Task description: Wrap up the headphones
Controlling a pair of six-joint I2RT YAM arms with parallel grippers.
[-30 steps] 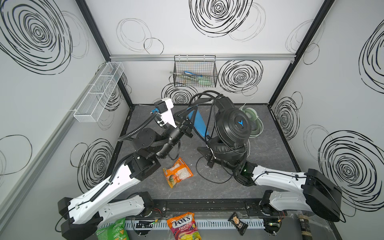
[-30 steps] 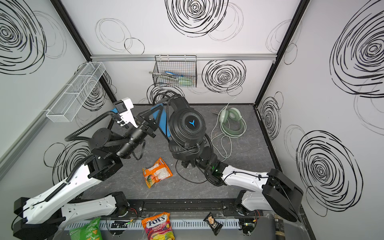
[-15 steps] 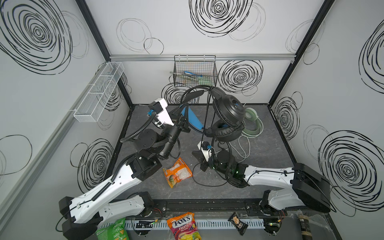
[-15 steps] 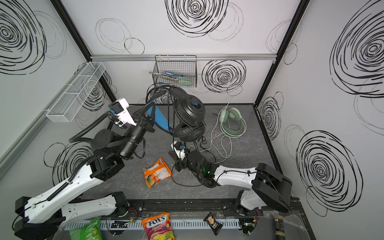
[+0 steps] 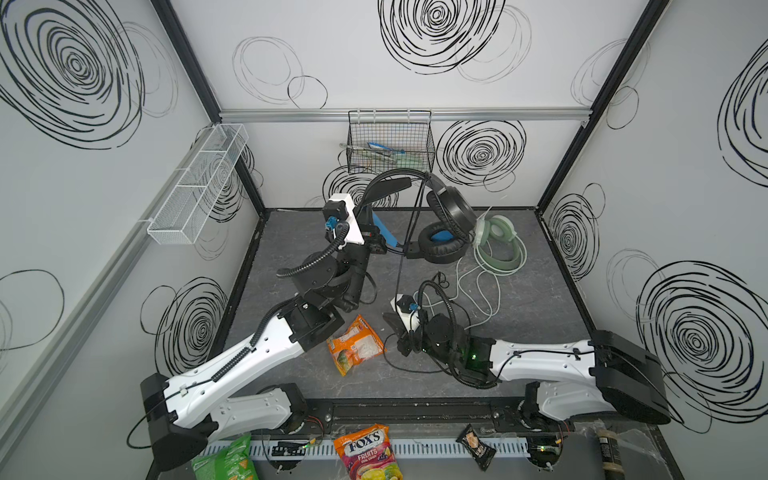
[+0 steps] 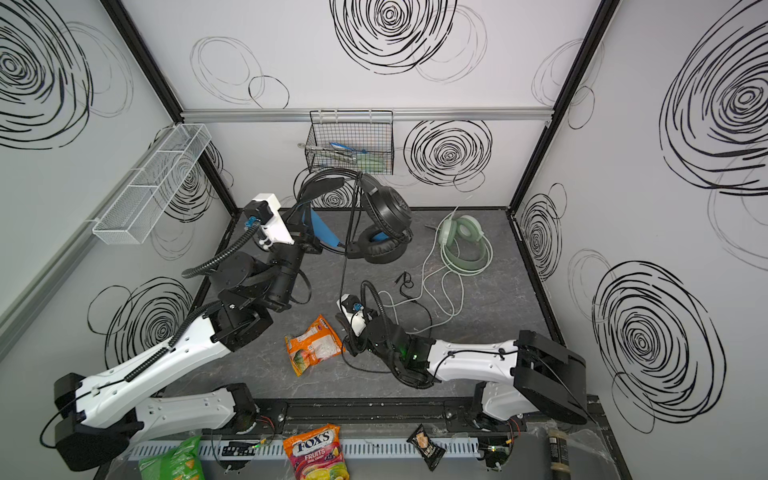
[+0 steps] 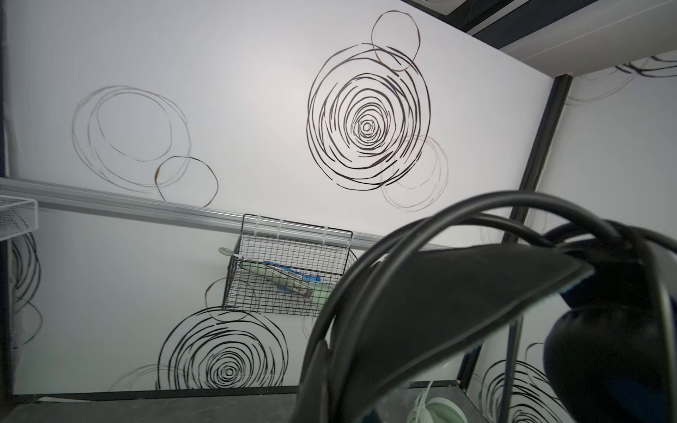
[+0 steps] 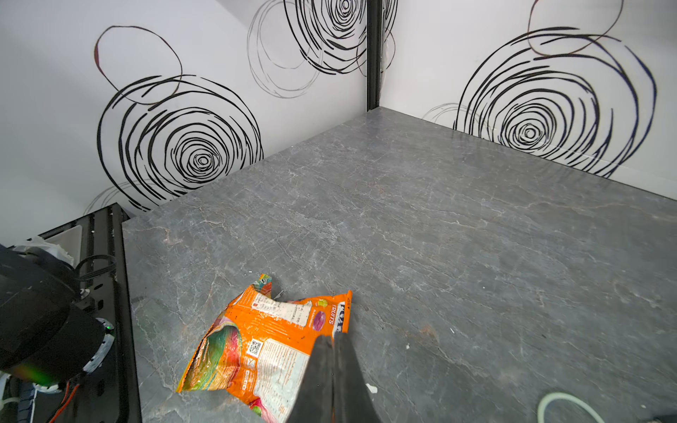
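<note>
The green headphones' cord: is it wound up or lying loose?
Loose. The whitish cord sprawls in open loops over the table beside the green headphones, not wound around them.

blk headset (image 5: 453, 210), blue band (image 5: 384, 232) | mint headset (image 5: 498, 266) | orange bag (image 5: 355, 345) | grey marbled floor (image 5: 540, 316)

black headset (image 5: 452, 210) raised, mint headset (image 5: 497, 233) seemingly flat

The raised headset (image 5: 455, 210) hangs left of the floor headset (image 5: 496, 231), with the snack bag (image 5: 355, 345) in front.
</note>
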